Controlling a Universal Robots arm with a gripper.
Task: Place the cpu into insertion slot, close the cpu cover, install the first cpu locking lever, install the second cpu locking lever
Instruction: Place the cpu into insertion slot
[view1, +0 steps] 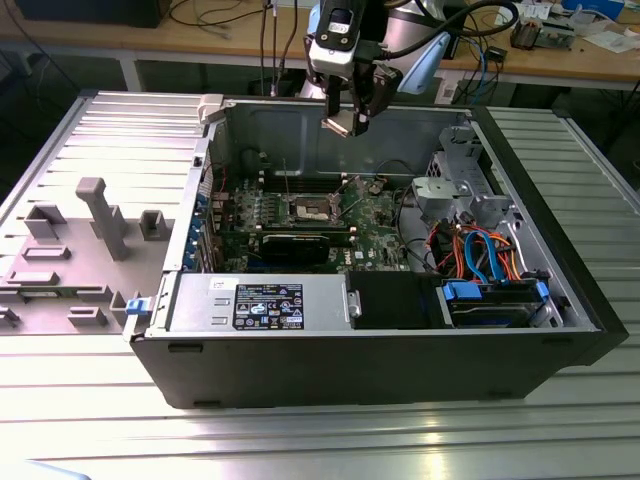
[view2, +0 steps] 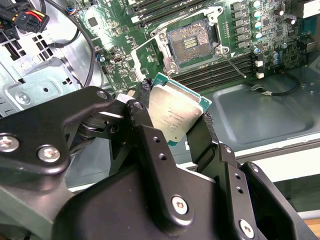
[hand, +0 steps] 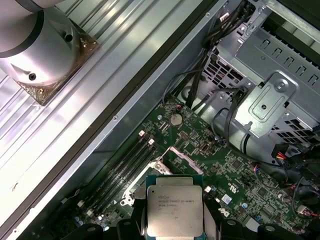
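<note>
Arm: in the exterior view the arm (view1: 400, 30) reaches down from the far edge of the scene over the open computer case (view1: 380, 370), which lies on its side on the ribbed metal tabletop (view1: 300, 440). The wrist points downward and the gripper (view1: 343, 122) hangs in the air above the rear part of the case, well apart from the green circuit board (view1: 380, 215) below it.

Gripper: in the second wrist view the gripper (view2: 176, 106) pinches the cpu (view2: 177, 110) by two opposite edges, with a black finger (view2: 202, 140) against each side. The cpu sits tilted between them, its dull silver top showing and a green rim around it. In the first wrist view the cpu (hand: 175, 205) sits between the same black parts of the gripper (hand: 175, 222), its metal top facing the camera.

Task item: the cpu (view1: 338, 124) is held clear of the board, touching nothing except the gripper.

Socket: the insertion slot (view2: 192, 42) is uncovered, with its dark contact field exposed inside a shiny rim. In the exterior view the insertion slot (view1: 310, 208) lies on the board below the gripper and nearer the camera. The silver frame beside the slot appears to be the cpu cover (view2: 150, 47), swung open. Long black memory slots (view2: 220, 65) run just beside the socket.
</note>
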